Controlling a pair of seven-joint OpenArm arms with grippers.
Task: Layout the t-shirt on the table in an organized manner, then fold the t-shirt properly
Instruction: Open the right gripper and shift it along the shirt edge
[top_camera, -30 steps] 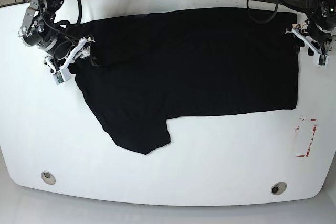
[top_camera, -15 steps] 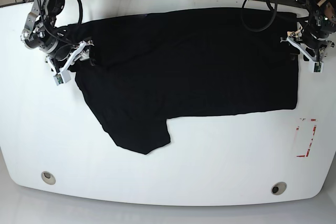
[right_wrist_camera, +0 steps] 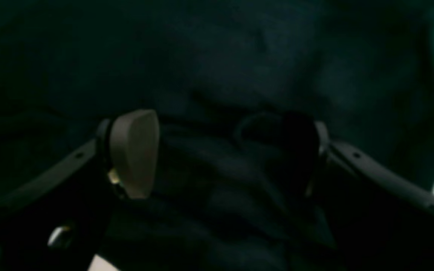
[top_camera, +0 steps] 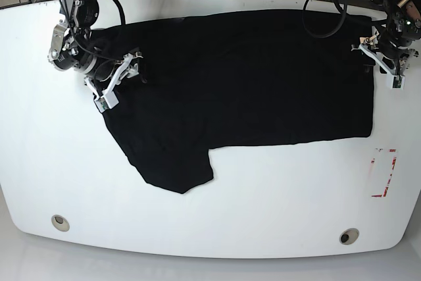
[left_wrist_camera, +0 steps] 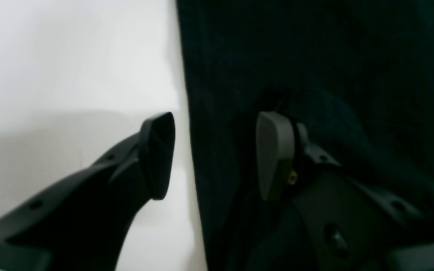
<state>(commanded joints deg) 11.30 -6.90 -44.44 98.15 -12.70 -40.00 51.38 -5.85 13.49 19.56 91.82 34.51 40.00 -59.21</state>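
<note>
Base view shows the t-shirt (top_camera: 243, 77) folded in half lengthwise on the table (top_camera: 263, 222), but one sleeve sticks out near the left. Right gripper (right_wrist_camera: 220, 158) hangs open over bunched cloth. Left gripper (left_wrist_camera: 215, 154) is open too, straddling the shirt's right edge.

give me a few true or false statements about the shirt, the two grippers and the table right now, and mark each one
1. The t-shirt is black. True.
2. The left gripper is shut on cloth. False: its jaws are apart, one over the table, one over the shirt's edge.
3. The right gripper is open over dark cloth. True.
4. Red tape marks lie under the shirt. False: they sit on bare table beside it.
5. The shirt hangs off the table's near edge. False: white table shows below it.
</note>
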